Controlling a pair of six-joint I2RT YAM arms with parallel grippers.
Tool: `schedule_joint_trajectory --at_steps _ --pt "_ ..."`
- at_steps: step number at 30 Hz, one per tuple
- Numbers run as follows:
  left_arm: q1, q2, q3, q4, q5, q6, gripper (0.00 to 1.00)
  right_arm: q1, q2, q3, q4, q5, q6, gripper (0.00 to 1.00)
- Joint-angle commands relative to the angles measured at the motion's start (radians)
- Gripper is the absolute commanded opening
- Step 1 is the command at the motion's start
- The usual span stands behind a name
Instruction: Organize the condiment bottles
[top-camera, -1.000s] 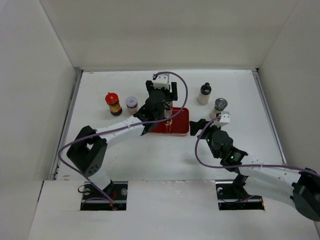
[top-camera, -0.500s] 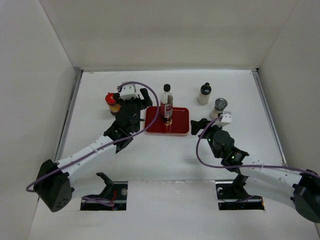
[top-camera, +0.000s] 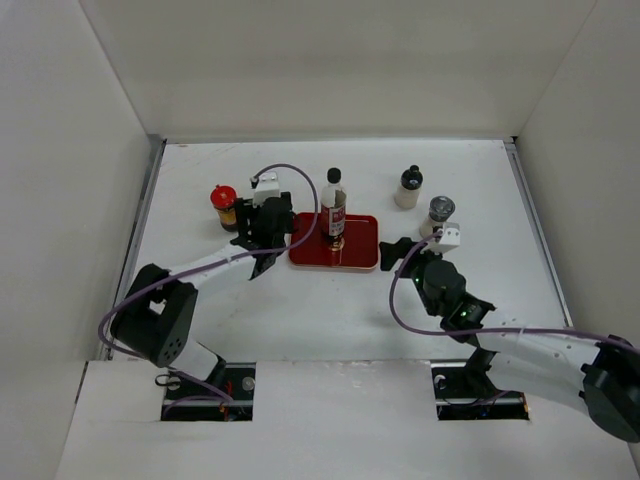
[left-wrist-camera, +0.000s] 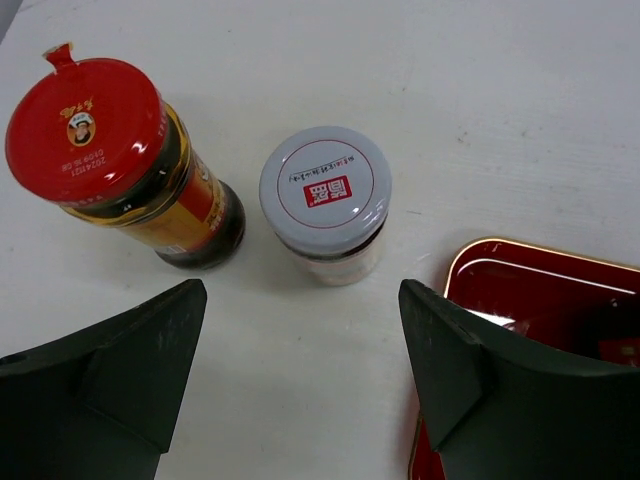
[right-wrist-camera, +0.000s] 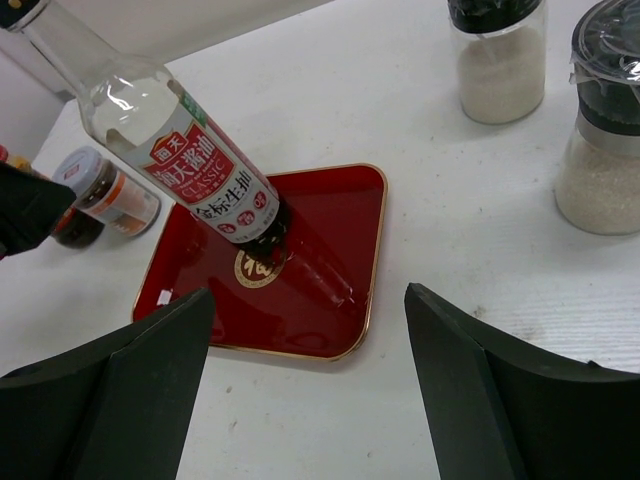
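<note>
The tall dark-sauce bottle (top-camera: 333, 208) stands upright on the red tray (top-camera: 358, 256); it also shows in the right wrist view (right-wrist-camera: 180, 140). The red-lidded yellow jar (top-camera: 224, 205) (left-wrist-camera: 100, 150) and the pale-lidded red-label jar (left-wrist-camera: 325, 195) stand on the table left of the tray. My left gripper (top-camera: 262, 228) (left-wrist-camera: 300, 330) is open and empty just short of the pale-lidded jar, hiding it from above. The white black-capped bottle (top-camera: 409, 187) and grey-lidded shaker (top-camera: 437, 215) stand right of the tray. My right gripper (top-camera: 393, 250) (right-wrist-camera: 305, 340) is open and empty at the tray's near right corner.
White walls enclose the table on three sides. In the right wrist view the tray (right-wrist-camera: 330, 230) lies ahead, with the white bottle (right-wrist-camera: 497, 60) and shaker (right-wrist-camera: 605, 130) at the far right, and the pale-lidded jar (right-wrist-camera: 110, 195) at the left.
My left gripper let go of the dark-sauce bottle on the tray, swung left, and now hovers open by the pale-lidded jar. The right arm has not moved.
</note>
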Motion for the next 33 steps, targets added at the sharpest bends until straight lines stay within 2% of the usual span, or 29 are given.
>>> schedule_joint_trajectory --at_steps 1,13,18,21,26,33 --pt "0.028 0.029 0.072 0.058 0.015 -0.010 0.77 -0.003 0.012 0.009 0.053 -0.015 0.011 0.84" --pt "0.120 0.183 0.130 0.196 0.135 -0.014 0.77 -0.007 0.032 0.015 0.053 -0.029 0.019 0.85" --pt "0.125 0.206 0.156 0.225 0.162 -0.010 0.76 -0.007 0.046 0.020 0.054 -0.032 0.019 0.85" --pt "0.131 0.229 0.176 0.231 0.171 -0.007 0.66 -0.007 0.047 0.021 0.054 -0.032 0.016 0.85" --pt "0.134 0.220 0.156 0.234 0.195 -0.007 0.37 -0.009 0.021 0.010 0.054 -0.035 0.017 0.85" --pt "0.113 0.116 0.081 0.234 0.182 -0.011 0.32 -0.012 0.027 0.017 0.053 -0.035 0.013 0.85"
